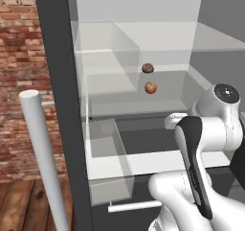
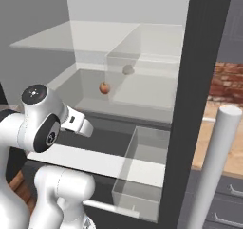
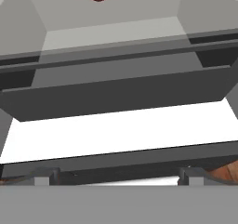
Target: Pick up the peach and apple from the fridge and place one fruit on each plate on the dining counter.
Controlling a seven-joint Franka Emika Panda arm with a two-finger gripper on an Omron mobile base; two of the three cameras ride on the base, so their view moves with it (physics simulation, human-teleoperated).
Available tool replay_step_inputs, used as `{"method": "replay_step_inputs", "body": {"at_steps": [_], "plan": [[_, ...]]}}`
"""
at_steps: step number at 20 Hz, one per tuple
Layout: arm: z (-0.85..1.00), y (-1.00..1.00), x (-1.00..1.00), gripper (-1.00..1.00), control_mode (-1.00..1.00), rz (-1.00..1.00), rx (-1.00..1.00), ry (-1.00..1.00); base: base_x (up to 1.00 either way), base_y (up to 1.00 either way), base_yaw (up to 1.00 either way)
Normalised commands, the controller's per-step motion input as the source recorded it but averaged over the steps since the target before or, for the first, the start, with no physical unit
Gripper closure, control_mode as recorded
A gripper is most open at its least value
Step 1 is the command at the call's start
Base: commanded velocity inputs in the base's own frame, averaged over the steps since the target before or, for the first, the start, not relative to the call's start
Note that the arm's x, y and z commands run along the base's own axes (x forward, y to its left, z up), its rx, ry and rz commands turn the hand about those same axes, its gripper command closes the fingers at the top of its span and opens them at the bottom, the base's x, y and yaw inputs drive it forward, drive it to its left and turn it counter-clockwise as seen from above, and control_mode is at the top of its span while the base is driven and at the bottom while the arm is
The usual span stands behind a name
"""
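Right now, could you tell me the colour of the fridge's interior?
White, seen best in the left base view of the fridge.

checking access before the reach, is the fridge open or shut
Open: the fridge shows its white interior and glass shelves, with the peach in plain sight.

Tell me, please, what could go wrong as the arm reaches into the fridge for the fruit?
The peach sits close beside a dark brown lump, so the gripper might grab or knock the wrong one. The round fruit could also roll on the glass shelf if nudged. The clear bin near the arm's path risks being clipped.
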Motion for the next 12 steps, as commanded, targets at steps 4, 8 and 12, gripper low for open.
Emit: {"method": "replay_step_inputs", "body": {"at_steps": [4, 8, 12], "plan": [[0.0, 0.0, 0.0, -1.0, 1.0, 0.0, 0.0, 0.0, 0.43, 0.37, -0.04], [0.0, 0.0, 0.0, -1.0, 1.0, 0.0, 0.0, 0.0, 0.38, 0.34, -0.02], [0.09, 0.14, 0.11, -1.0, -1.0, -0.04, 0.0, -0.16, 0.08, 0.08, -0.01]]}}
